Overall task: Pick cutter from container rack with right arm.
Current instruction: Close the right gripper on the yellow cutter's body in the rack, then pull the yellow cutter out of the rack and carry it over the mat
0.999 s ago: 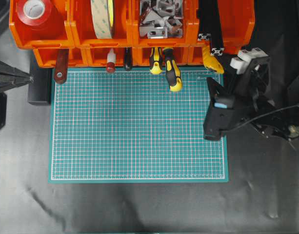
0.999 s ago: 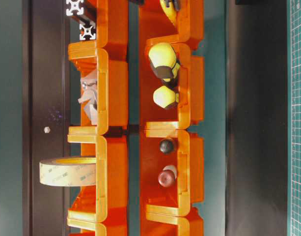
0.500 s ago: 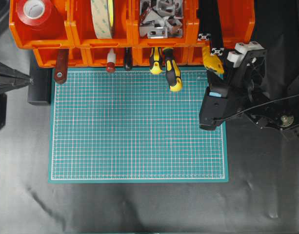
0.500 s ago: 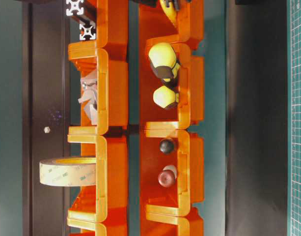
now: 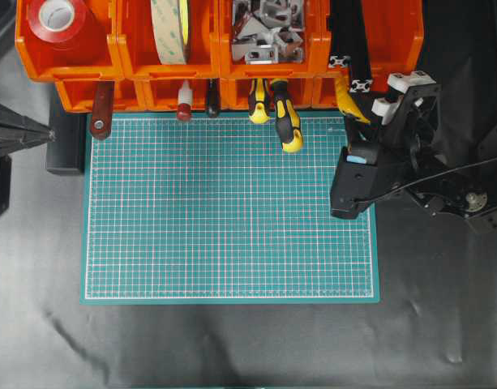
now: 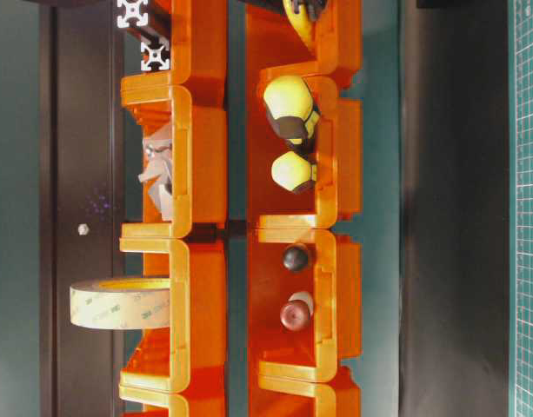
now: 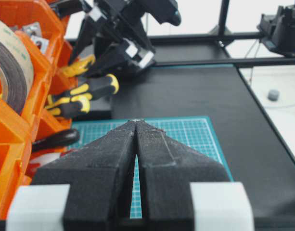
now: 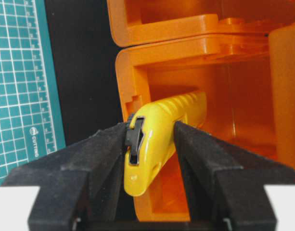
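The yellow cutter (image 8: 157,139) sticks out of the rightmost lower bin of the orange container rack (image 8: 185,53), its black slider facing the wrist camera. My right gripper (image 8: 151,126) is shut on the cutter, one finger pressing each flat side. From overhead, the cutter (image 5: 344,93) leans out of the container rack (image 5: 134,65) at the mat's far right corner, with the right gripper (image 5: 357,113) on its lower end. My left gripper (image 7: 136,121) is shut on nothing, parked at the left edge (image 5: 45,132).
Two yellow-and-black screwdrivers (image 5: 284,121) and other tool handles (image 5: 100,113) hang from the lower bins over the green cutting mat (image 5: 232,211). Upper bins hold tape rolls (image 5: 171,28), metal brackets (image 5: 268,28) and black bars (image 5: 357,49).
The right arm has moved up toward the rack, and its jaws have narrowed from wide open onto the cutter. The left arm has not moved.
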Controlling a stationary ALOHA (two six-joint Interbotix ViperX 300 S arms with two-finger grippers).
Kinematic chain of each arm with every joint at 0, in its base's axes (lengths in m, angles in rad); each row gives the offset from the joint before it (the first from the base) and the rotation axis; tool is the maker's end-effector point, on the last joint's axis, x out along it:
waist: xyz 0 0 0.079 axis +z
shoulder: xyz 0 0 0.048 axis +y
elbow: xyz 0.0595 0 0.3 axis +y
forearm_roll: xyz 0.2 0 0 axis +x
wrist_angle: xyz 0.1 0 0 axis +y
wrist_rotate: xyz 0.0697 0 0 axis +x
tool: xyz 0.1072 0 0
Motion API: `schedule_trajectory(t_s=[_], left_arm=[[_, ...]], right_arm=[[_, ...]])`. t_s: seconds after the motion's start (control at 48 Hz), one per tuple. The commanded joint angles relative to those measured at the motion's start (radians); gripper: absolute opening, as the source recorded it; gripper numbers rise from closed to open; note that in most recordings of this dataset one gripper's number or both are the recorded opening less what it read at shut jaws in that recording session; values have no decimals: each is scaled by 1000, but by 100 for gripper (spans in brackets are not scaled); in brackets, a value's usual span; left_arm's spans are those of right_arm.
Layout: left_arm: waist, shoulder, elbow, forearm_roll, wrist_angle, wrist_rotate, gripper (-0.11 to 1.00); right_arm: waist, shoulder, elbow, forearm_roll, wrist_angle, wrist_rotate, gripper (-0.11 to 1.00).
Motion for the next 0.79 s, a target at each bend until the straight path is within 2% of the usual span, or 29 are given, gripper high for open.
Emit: schedule_trajectory(t_s=[0.0, 0.167, 0.291, 0.521, 0.77], left_arm=[[-2, 9, -12, 2, -5, -3, -1], [0, 8, -12, 2, -5, -3, -1], [-2, 6, -12, 2, -5, -3, -1], [-2, 5, -12, 2, -5, -3, -1], [-2, 3, -12, 2, 3, -3, -1]], right_arm=[[6, -5, -25, -3, -2, 0, 32], [21, -11, -54, -3, 17, -8, 32], [63, -14, -97, -2, 87, -14, 30], [173, -17, -184, -2, 242, -26, 28], [291, -15, -285, -2, 357, -55, 28]])
